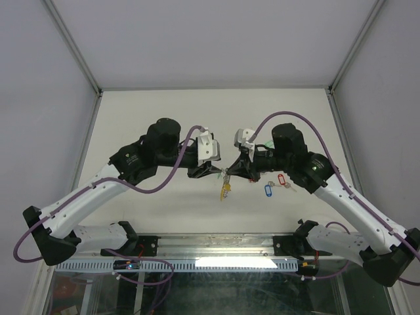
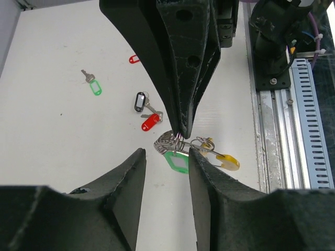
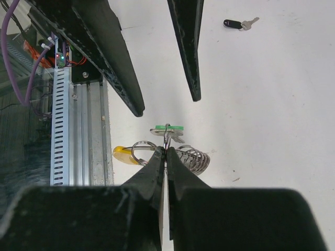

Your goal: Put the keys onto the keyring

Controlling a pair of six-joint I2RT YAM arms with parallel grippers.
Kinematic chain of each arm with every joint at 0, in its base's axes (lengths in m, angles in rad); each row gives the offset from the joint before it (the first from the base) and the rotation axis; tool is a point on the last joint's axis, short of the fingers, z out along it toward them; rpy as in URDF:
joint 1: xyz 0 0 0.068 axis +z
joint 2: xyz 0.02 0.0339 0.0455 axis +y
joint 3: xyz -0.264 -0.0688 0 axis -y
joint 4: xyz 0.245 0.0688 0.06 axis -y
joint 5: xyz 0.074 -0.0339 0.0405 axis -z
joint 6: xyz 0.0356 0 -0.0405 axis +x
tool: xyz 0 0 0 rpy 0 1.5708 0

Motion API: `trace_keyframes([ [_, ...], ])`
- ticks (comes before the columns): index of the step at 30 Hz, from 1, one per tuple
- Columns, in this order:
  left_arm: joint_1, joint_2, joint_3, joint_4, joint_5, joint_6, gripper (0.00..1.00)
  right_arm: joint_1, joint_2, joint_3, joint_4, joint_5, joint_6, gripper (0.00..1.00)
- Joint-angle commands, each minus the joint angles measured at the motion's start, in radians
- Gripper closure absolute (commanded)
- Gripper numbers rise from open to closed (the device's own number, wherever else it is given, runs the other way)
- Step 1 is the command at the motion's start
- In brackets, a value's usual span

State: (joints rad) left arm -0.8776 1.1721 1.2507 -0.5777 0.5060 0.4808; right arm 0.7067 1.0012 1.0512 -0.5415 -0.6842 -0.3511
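My right gripper (image 3: 166, 152) is shut on the keyring (image 3: 194, 160), a silvery coiled ring held well above the table. A green-tagged key (image 2: 177, 161) and a yellow-tagged key (image 2: 229, 161) hang from the keyring (image 2: 164, 142). My left gripper (image 2: 166, 152) faces it with its jaws open and nothing between them; its fingertips (image 3: 137, 107) stop a little short of the ring. In the top view the left gripper (image 1: 212, 172) and the right gripper (image 1: 231, 172) meet at mid-table, the yellow tag (image 1: 226, 191) dangling below.
Loose keys lie on the white table: a red-tagged one (image 2: 150, 122), a black-tagged one (image 2: 140, 101), a green-tagged one (image 2: 95, 87) and another red tag (image 2: 134, 59). A blue-tagged key (image 1: 268, 190) lies by a red one (image 1: 282, 180). A metal rail (image 2: 306, 120) runs along the near edge.
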Motion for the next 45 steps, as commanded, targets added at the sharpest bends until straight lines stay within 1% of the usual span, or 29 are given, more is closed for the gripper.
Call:
trace_keyframes([
  [1,-0.004,-0.056,-0.025,0.099,0.016,-0.033,0.62,0.001,-0.039,0.058,0.040,0.011,-0.006,1.00],
  [4,-0.004,-0.067,-0.061,0.152,0.029,-0.071,0.60,0.000,-0.047,0.058,0.056,0.023,0.007,1.00],
  [7,-0.003,-0.094,-0.123,0.236,0.012,-0.128,0.55,0.001,-0.059,0.052,0.085,0.041,0.035,1.00],
  [10,-0.003,-0.137,-0.196,0.332,-0.028,-0.177,0.50,0.001,-0.066,0.057,0.101,0.074,0.062,1.00],
  [13,-0.003,-0.175,-0.269,0.411,-0.067,-0.212,0.46,0.002,-0.076,0.058,0.120,0.062,0.082,1.00],
  [18,-0.003,-0.197,-0.333,0.480,-0.115,-0.240,0.43,0.000,-0.082,0.059,0.153,0.041,0.107,1.00],
  [25,-0.003,-0.188,-0.356,0.536,-0.157,-0.240,0.43,0.001,-0.077,0.058,0.172,0.022,0.124,1.00],
  [27,-0.004,-0.180,-0.358,0.544,-0.157,-0.236,0.46,0.002,-0.078,0.057,0.177,0.021,0.127,1.00],
  [29,-0.003,-0.171,-0.353,0.545,-0.146,-0.233,0.53,0.001,-0.077,0.056,0.181,0.019,0.129,1.00],
  [31,-0.003,-0.162,-0.351,0.544,-0.129,-0.231,0.62,0.000,-0.078,0.055,0.182,0.020,0.129,1.00],
  [34,-0.003,-0.158,-0.349,0.544,-0.109,-0.229,0.81,0.002,-0.080,0.053,0.181,0.021,0.130,1.00],
  [36,-0.003,-0.159,-0.351,0.545,-0.104,-0.228,0.91,0.000,-0.082,0.053,0.182,0.024,0.130,1.00],
  [38,-0.004,-0.162,-0.352,0.544,-0.101,-0.227,0.98,0.000,-0.085,0.052,0.184,0.027,0.130,1.00],
  [39,-0.004,-0.163,-0.352,0.543,-0.100,-0.226,1.00,0.000,-0.086,0.050,0.183,0.028,0.129,1.00],
  [45,-0.004,-0.174,-0.348,0.515,-0.123,-0.210,1.00,0.001,-0.100,0.048,0.179,0.046,0.129,1.00],
])
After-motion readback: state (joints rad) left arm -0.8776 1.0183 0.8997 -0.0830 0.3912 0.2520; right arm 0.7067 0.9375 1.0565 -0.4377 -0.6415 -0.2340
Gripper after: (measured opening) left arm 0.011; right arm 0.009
